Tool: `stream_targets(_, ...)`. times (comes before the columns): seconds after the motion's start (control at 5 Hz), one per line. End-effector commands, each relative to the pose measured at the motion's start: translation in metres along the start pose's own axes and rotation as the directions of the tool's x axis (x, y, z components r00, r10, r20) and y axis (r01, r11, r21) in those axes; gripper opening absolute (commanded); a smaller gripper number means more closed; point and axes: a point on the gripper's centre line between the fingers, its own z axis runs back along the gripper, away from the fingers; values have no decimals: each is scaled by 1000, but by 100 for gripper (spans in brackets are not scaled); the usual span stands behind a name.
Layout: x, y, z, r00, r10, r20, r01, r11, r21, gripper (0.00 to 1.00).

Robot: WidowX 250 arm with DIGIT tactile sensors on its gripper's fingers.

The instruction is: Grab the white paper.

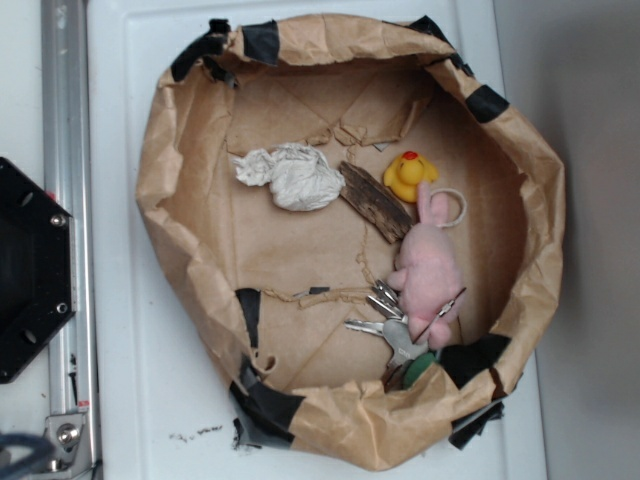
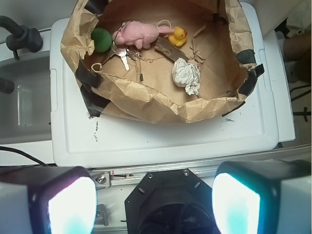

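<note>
**Reaching out to the white paper from well short of the bag**

Lying on the brown paper floor of the bag, the white paper (image 1: 290, 176) sits at about ten o'clock from the bag's middle in the exterior view. Its long axis runs roughly nine to three there, a thin tail at the nine o'clock end and the fat lump toward three. At its three o'clock side, just beside it and perhaps touching, lies a strip of bark-like wood (image 1: 375, 201).

From the wrist view the wad (image 2: 186, 75) lies toward twelve o'clock, a little to one o'clock, well beyond our hand (image 2: 153, 202). Our fingers (image 2: 72, 204) stand wide apart, holding nothing, high over the robot's base rather than over the bag. We judge the coming move to be a long reach over the near bag wall, then down.

The paper bag (image 1: 165, 215), rolled open on the white table (image 1: 130, 400), also holds a yellow duck (image 1: 408, 175), a pink plush toy (image 1: 430, 260), keys (image 1: 385, 318) and a green object (image 2: 101, 39), all clustered away from the wad.
</note>
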Motion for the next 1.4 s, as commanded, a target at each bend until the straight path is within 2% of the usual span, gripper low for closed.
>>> stream_targets(0.0, 0, 0, 0, 1000, 0, 0, 0, 1000, 0, 100)
stream_targets(0.2, 48, 25, -33, 996, -83, 16, 82, 997, 8, 100)
stream_targets(0.4, 97, 28, -60, 979, -201, 34, 200, 979, 48, 100)
stream_targets(0.6, 113, 36, -98, 961, -276, 8, 275, 959, 68, 100)
stream_targets(0.8, 111, 29, -150, 916, -399, -51, 402, 914, 58, 100)
stream_targets(1.0, 97, 22, -192, 875, -471, -112, 478, 877, 48, 100)
stream_targets(1.2, 96, 48, -208, 867, -478, -140, 488, 871, 50, 100)
